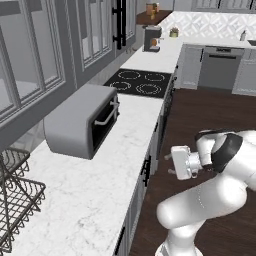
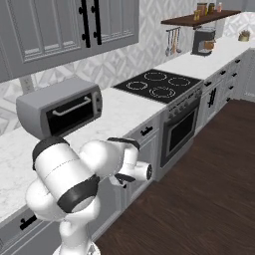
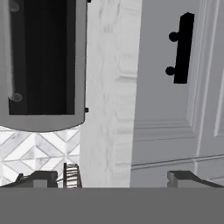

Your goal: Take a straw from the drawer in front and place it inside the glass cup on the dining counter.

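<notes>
The gripper point(image 3: 111, 178) is standing wide open, holding nothing, facing the closed drawer point(image 3: 175, 83), its handle point(image 3: 183, 48) ahead. Everything is remaining: opening, taking the straw, delivering.

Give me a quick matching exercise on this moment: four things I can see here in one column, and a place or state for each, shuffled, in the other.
1. gripper
2. toaster oven
3. drawer
4. coffee machine

A. closed, with a black bar handle
B. far end of the worktop, beyond the stovetop
C. open, holding nothing, facing the cabinet fronts
D. on the marble worktop, near side of the stovetop

Pairs: 1-C, 2-D, 3-A, 4-B
</notes>
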### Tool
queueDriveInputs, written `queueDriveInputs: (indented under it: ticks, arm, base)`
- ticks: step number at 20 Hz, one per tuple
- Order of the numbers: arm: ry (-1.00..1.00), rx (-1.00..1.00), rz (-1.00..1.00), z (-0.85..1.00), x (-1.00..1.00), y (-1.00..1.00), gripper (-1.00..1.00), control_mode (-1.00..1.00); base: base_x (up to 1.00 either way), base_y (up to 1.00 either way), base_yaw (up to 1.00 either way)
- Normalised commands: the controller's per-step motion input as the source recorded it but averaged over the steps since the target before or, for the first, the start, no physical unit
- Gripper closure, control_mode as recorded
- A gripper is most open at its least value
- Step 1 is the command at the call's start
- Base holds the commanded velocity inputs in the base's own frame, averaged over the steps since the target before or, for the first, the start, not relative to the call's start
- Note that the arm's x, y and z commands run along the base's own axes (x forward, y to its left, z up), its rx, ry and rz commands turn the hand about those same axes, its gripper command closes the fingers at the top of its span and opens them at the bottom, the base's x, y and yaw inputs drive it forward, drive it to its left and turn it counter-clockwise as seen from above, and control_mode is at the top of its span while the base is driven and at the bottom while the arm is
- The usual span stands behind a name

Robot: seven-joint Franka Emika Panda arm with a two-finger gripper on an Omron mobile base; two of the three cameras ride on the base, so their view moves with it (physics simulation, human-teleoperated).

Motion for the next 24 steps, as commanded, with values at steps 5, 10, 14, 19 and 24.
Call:
queueDriveInputs:
  ticks: [5, 10, 14, 19, 24]
  arm:
    - [0.05, 0.00, 0.00, -0.27, 0.34, 0.16, -1.00, -1.00]
    - [0.01, 0.00, 0.00, -0.28, 0.33, 0.24, -1.00, -1.00]
    - [0.00, 0.00, 0.00, -0.15, 0.24, 0.27, -1.00, -1.00]
    - [0.00, 0.00, 0.00, -0.20, 0.39, 0.14, -1.00, -1.00]
    - [0.00, 0.00, 0.00, -0.18, 0.31, 0.13, -1.00, -1.00]
  base:
    - [0.00, 0.00, 0.00]
    - [0.00, 0.00, 0.00]
    - [0.00, 0.00, 0.00]
    - [0.00, 0.00, 0.00]
    - [0.00, 0.00, 0.00]
